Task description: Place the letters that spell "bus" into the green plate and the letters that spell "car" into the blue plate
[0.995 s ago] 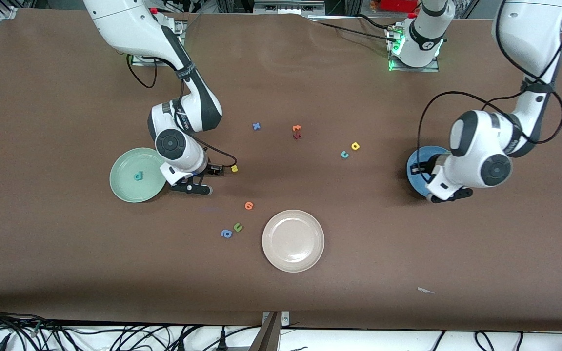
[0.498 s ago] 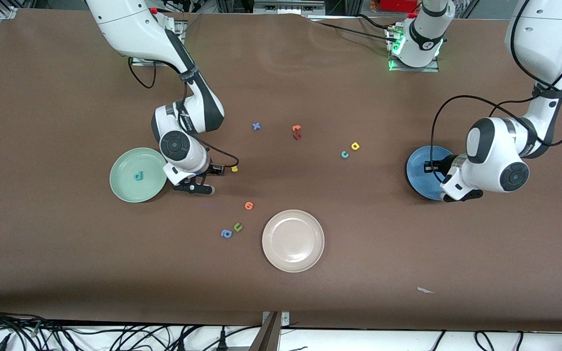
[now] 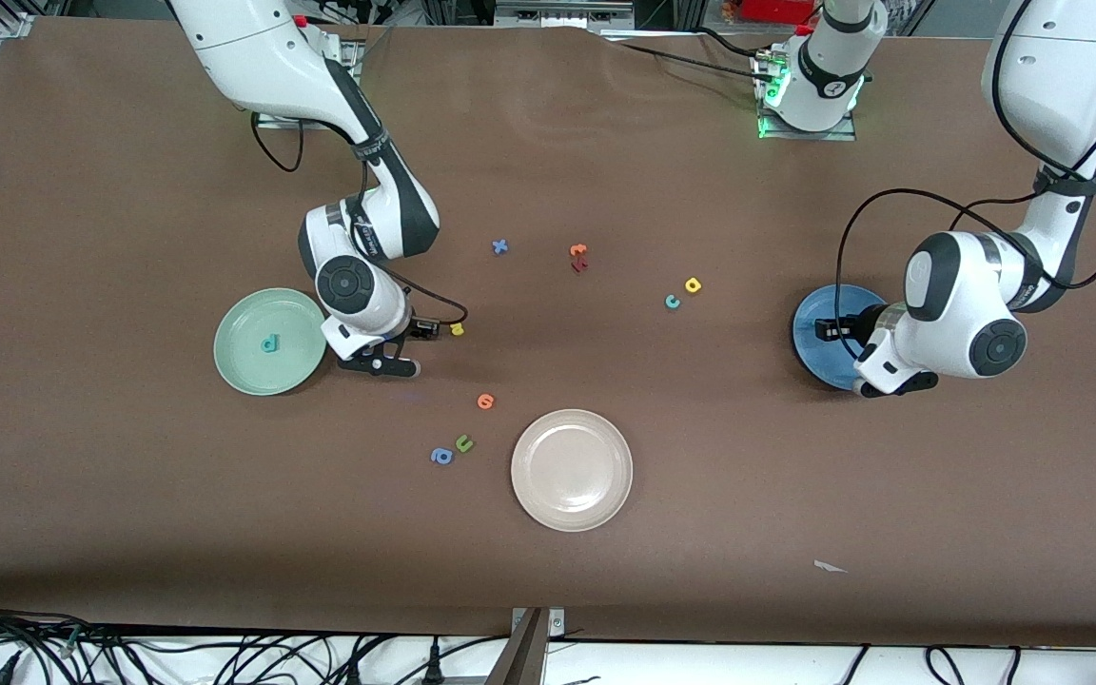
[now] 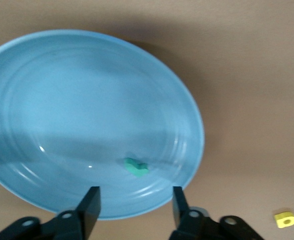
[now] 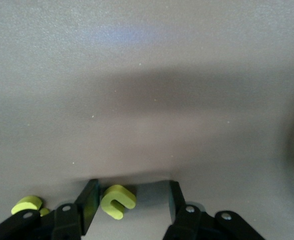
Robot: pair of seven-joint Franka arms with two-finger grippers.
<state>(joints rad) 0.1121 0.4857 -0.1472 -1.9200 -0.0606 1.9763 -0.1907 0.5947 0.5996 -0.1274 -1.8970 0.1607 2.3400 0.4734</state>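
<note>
My left gripper (image 4: 134,207) is open over the rim of the blue plate (image 4: 61,100), with nothing between its fingers. A thin teal "r" (image 4: 135,166) lies in that plate. In the front view this gripper (image 3: 890,384) hangs over the blue plate. My right gripper (image 5: 131,202) is open low over the table, with the yellow "u" (image 5: 117,201) between its fingers, close to one of them. The yellow "s" (image 5: 26,204) lies just outside. In the front view this gripper (image 3: 379,365) is beside the green plate (image 3: 244,357), which holds the teal "b" (image 3: 269,343). The teal "c" (image 3: 672,302) and yellow "a" (image 3: 693,284) lie mid-table.
A cream plate (image 3: 572,469) sits nearest the front camera. Orange (image 3: 485,401), green (image 3: 463,442) and blue (image 3: 440,456) letters lie beside it. A blue "x" (image 3: 500,246), an orange letter (image 3: 578,250) and a red one (image 3: 578,265) lie farther back. A yellow letter (image 3: 457,329) lies beside the right hand.
The left hand has shifted toward the left arm's end of the table over the blue plate, and its jaws now stand open. The right hand has edged slightly away from the green plate.
</note>
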